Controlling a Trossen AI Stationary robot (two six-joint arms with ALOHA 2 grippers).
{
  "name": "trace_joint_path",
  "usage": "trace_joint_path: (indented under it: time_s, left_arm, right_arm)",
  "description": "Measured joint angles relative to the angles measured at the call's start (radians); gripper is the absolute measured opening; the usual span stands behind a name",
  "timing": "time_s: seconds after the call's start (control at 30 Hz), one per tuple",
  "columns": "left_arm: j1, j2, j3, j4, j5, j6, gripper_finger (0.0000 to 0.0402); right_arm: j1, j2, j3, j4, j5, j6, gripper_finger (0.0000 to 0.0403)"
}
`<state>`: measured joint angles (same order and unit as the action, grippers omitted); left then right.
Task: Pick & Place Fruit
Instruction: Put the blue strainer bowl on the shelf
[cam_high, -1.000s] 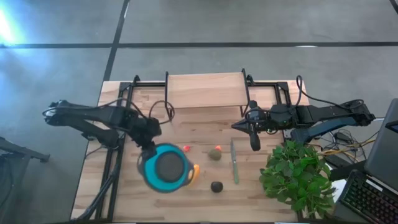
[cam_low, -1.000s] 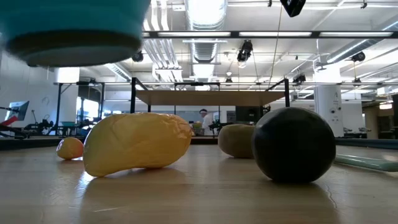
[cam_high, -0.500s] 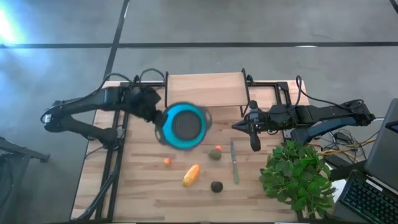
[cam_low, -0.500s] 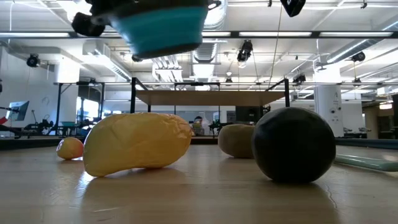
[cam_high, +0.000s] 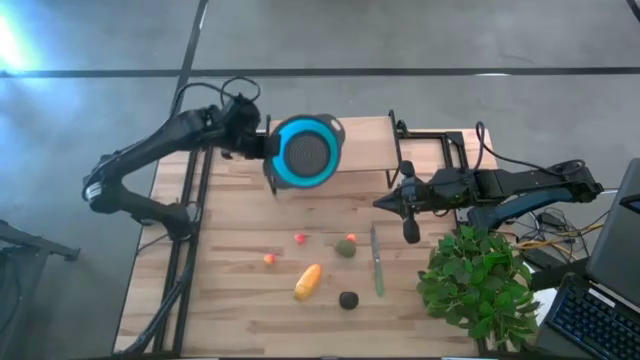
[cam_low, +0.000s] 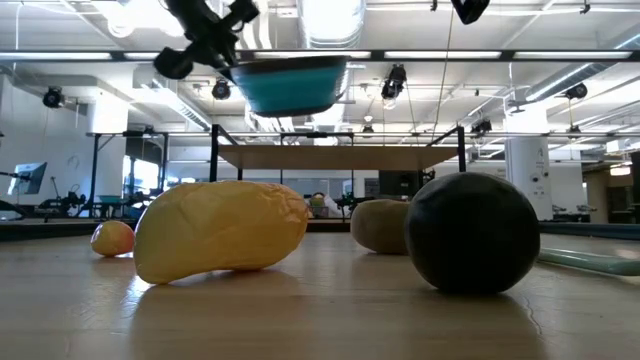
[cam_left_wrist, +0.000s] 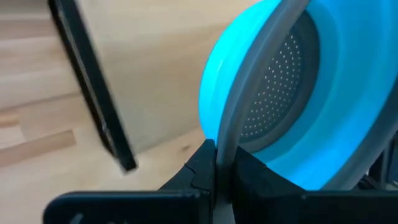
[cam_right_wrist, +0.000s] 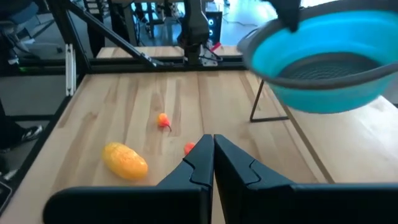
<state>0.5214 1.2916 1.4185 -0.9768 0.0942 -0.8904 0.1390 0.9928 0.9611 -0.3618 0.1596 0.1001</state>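
Yellow-orange oblong fruit (cam_high: 308, 282) lies flat, long axis diagonal across table (cam_high: 230, 290).

Bench (cam_high: 230, 290), wood: mango (cam_high: 308, 282), avocado (cam_high: 346, 248), black ball (cam_high: 348, 299), three small red-orange fruits, stick (cam_high: 377, 262), plant (cam_high: 478, 282).

The left tool (cam_high: 266, 152) now holds the blue colander (cam_high: 305, 153) up near the table's (cam_high: 230, 280) 12 o'clock edge; a second ago it hung low toward 7 o'clock, over the fruit, and half a second ago it was midway. The left arm has swung up and away with it. The yellow fruit (cam_high: 308, 282), the small orange piece (cam_high: 269, 259) and the small red piece (cam_high: 300, 239), covered before, now lie in plain sight.
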Motion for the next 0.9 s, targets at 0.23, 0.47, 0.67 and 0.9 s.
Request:
trace_joint_path:
  time_s: [0.23, 0.47, 0.67, 0.9]
  left_arm:
    - [0.11, 0.117, 0.162, -0.159, 0.061, 0.031, 0.0026]
    - [0.172, 0.178, 0.25, -0.256, 0.093, 0.057, 0.0026]
    - [0.199, 0.222, 0.249, -0.259, 0.151, 0.06, 0.0028]
    - [0.228, 0.267, 0.249, -0.258, 0.203, 0.073, 0.0027]
  right_arm:
    - [0.0, 0.0, 0.0, -0.057, 0.0, 0.001, 0.0008]
    - [0.0, 0.0, 0.0, -0.082, 0.0, 0.0, 0.0008]
    - [0.0, 0.0, 0.0, -0.084, 0.0, 0.001, 0.0008]
    - [0.0, 0.0, 0.0, -0.084, 0.0, 0.002, 0.0008]
